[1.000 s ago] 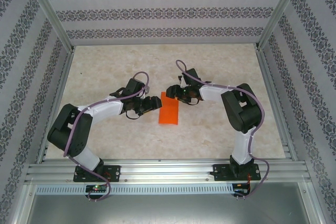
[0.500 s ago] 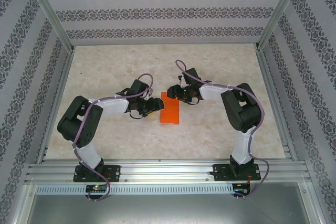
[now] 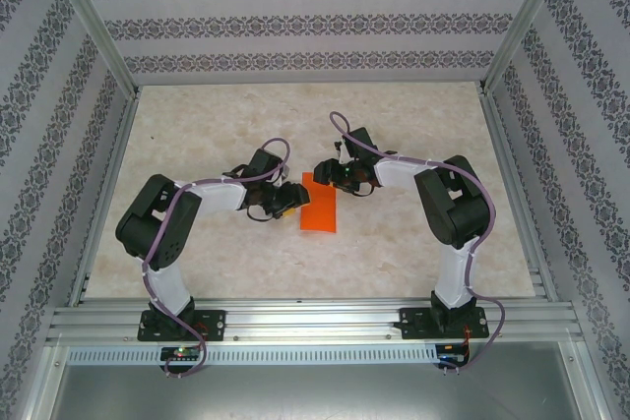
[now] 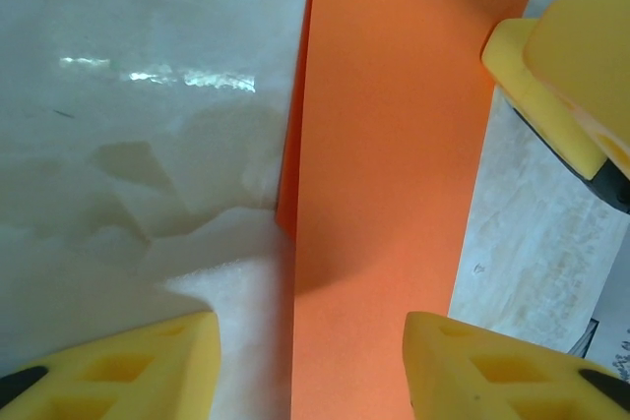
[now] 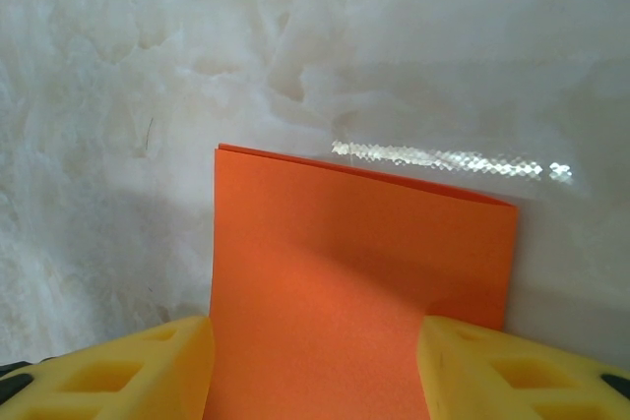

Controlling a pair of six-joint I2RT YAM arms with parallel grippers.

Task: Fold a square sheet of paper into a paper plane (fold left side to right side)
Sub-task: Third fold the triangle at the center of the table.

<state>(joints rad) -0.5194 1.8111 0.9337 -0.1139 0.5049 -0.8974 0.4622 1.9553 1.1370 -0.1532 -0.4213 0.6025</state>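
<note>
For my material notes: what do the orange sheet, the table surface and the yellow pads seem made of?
Orange folded sheet: matte paper, judging by its thin doubled edge. Pale mottled table surface: glossy, marble-look laminate perhaps; it mirrors lights. Yellow blocky pads: probably matte foam or soft plastic, with moulded recesses.

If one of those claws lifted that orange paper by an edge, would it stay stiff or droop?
Probably droop: the orange paper looks thin, merely folded double. It seems very light, so a push would likely slide it across the glossy table.
</note>
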